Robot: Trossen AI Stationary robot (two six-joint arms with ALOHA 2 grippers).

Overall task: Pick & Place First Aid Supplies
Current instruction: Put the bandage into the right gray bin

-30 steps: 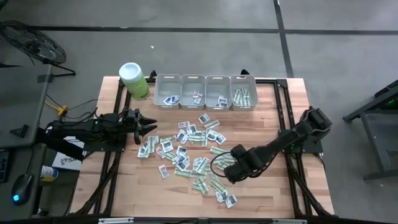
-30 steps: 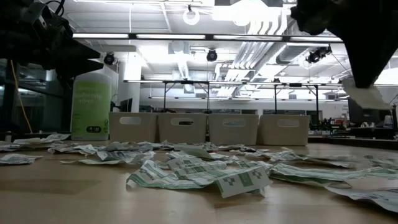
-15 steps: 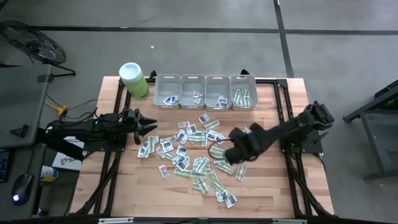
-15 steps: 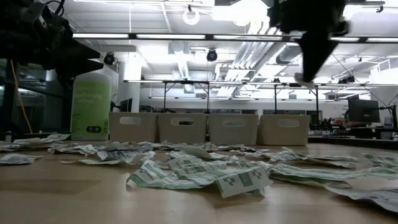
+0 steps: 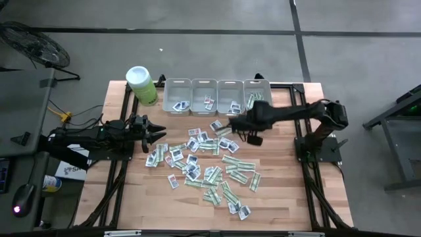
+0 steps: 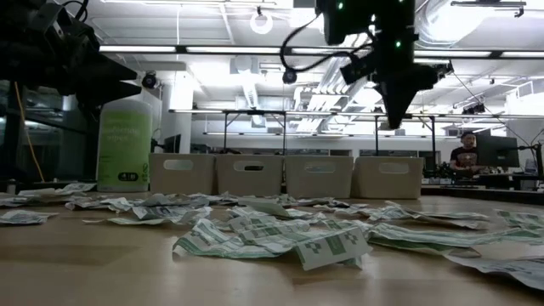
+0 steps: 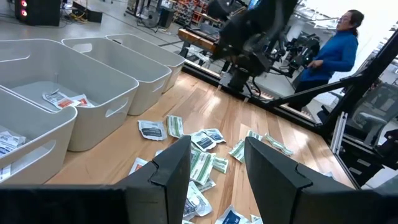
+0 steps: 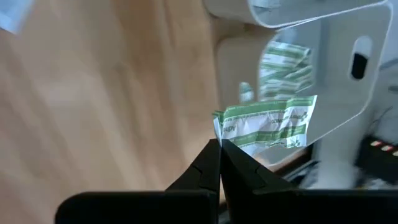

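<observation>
1. right gripper (image 8: 219, 144) pinches a green-and-white strip (image 8: 267, 124) just before the rightmost bin (image 8: 348, 74); only its wrist view shows this.
2. left gripper (image 5: 158, 135) waits spread, empty, beside the scattered packets (image 5: 204, 161).

Free room and obstacles. Bare counter (image 5: 289, 197) lies open along the right side and near edge. Packets (image 5: 204, 161) litter the middle, close together with little bare wood between. Four bins (image 5: 217, 97) stand in a row along the far edge, open above; the canister (image 5: 141, 84) stands just left of them. The right claw (image 5: 231, 126), shut on a green strip (image 8: 267, 124), hangs before the bins; the left claw (image 5: 161, 135), open, occupies the left edge.
</observation>
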